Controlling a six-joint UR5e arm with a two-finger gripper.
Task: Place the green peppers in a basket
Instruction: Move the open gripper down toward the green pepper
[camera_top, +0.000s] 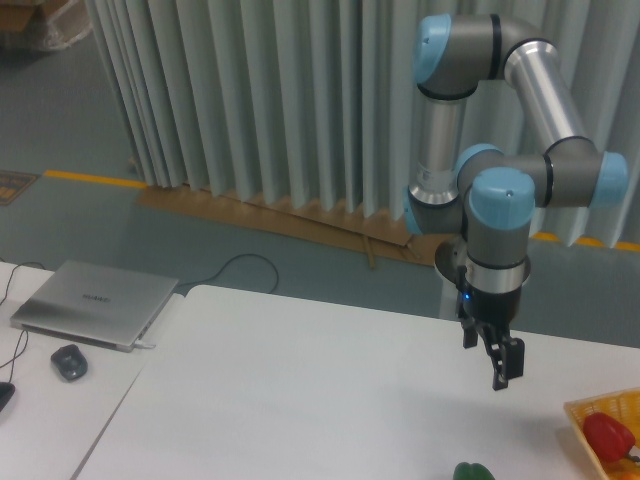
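Observation:
A green pepper (473, 471) lies on the white table at the bottom edge of the view, only its top showing. The orange-yellow basket (585, 421) sits at the right edge, partly cut off, with a red pepper (609, 435) inside it. My gripper (502, 372) hangs above the table, up and slightly right of the green pepper, well clear of it. It points down and holds nothing. From this side angle I cannot make out whether its fingers are apart.
A silver laptop (93, 301) and a grey mouse (68, 362) lie on a second table at the left, with cables beside them. Grey curtains hang behind the arm.

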